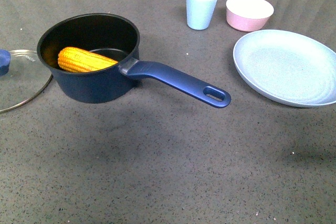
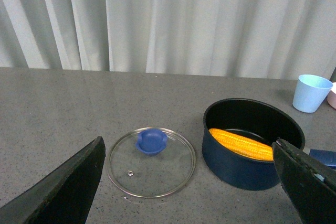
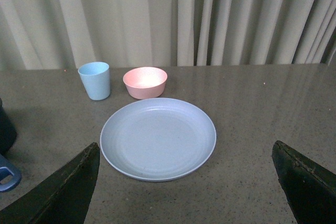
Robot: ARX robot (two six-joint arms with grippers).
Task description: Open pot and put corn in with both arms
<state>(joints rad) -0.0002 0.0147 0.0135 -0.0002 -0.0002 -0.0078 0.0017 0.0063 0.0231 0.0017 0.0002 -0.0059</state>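
Observation:
The navy pot (image 1: 94, 85) stands open on the grey table with its long handle (image 1: 181, 81) pointing right. Inside it lies the yellow corn (image 1: 84, 60), leaning on the wall; the left wrist view shows pot (image 2: 239, 169) and corn (image 2: 240, 143) too. The glass lid (image 1: 16, 80) with a blue knob lies flat left of the pot, also seen as the lid (image 2: 151, 163) from the left wrist. My left gripper (image 2: 191, 192) is open above the table, empty. My right gripper (image 3: 186, 187) is open and empty over the plate area. Neither arm shows in the front view.
A pale blue plate (image 1: 289, 66) lies at the right, with a pale blue cup (image 1: 201, 7) and a pink bowl (image 1: 249, 12) behind it. A curtain hangs behind the table's far edge. The pot's handle end (image 3: 6, 176) shows in the right wrist view.

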